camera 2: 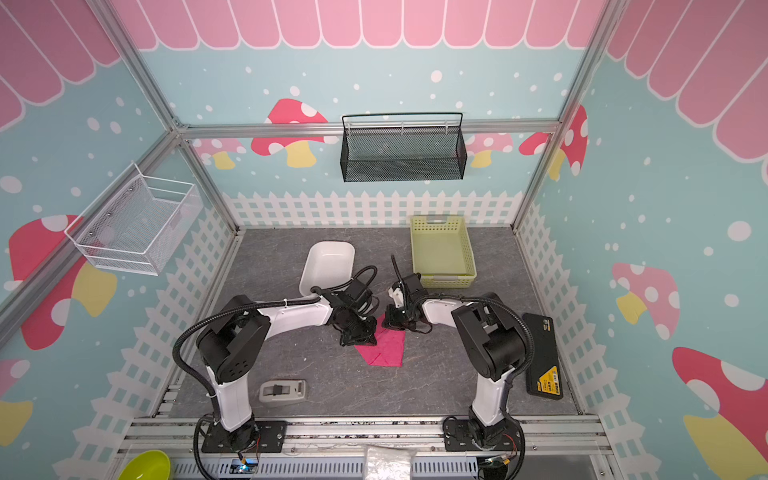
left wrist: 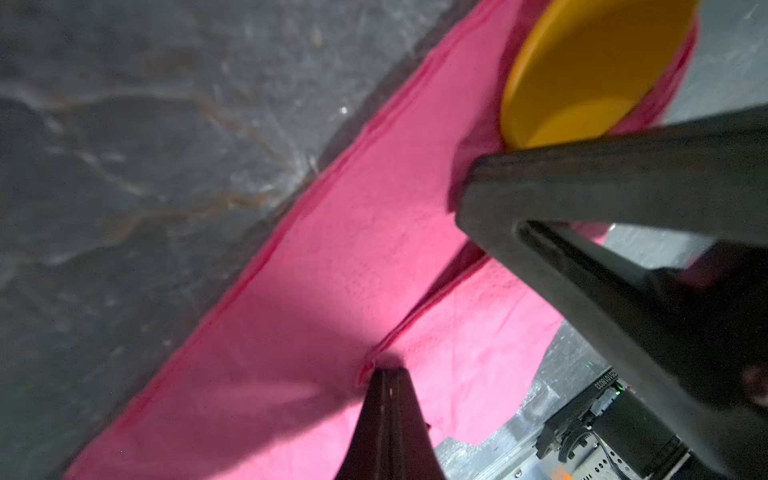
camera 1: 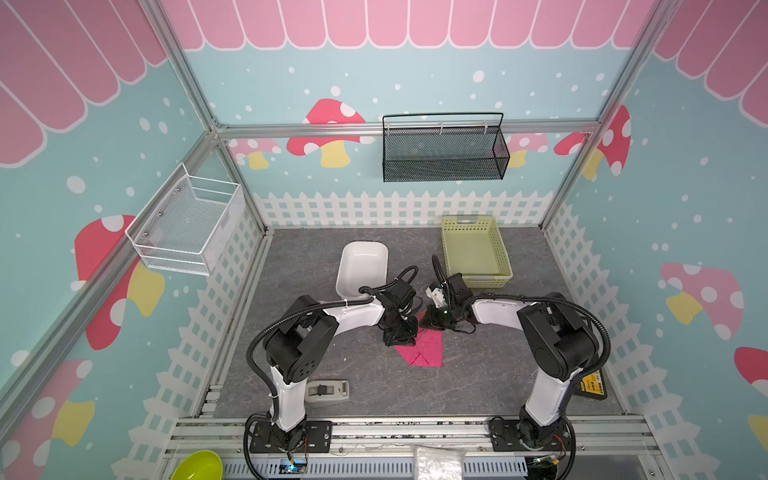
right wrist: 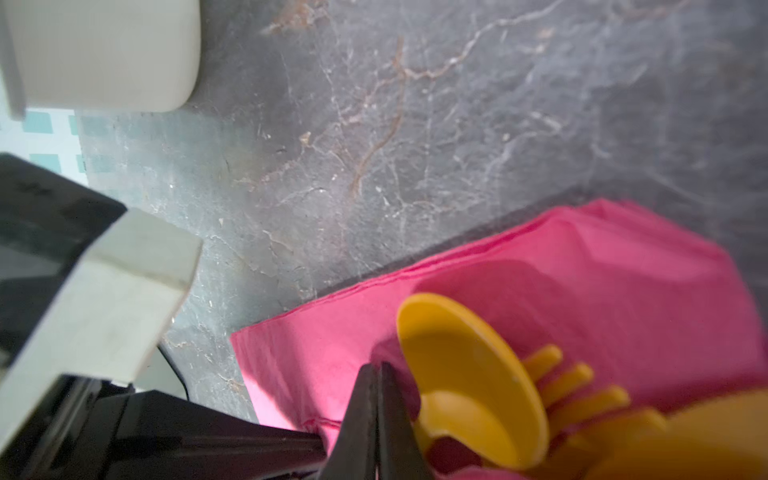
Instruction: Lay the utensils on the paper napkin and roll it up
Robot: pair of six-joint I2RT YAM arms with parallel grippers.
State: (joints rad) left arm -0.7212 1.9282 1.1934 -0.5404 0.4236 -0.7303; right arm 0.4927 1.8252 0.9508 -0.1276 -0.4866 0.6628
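Cradling round spoon (right wrist: 469, 374), seemingly fork (right wrist: 582, 390), creased napkin (camera 1: 424, 351)

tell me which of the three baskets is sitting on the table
The pale green plastic basket rests on the table; the black mesh basket and the white wire basket hang up high instead.

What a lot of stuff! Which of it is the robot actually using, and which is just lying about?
In use: napkin, spoon, fork.

Lying about: white dish, green basket, grey dispenser, black case, white wall basket, black wall basket, lime bowl.
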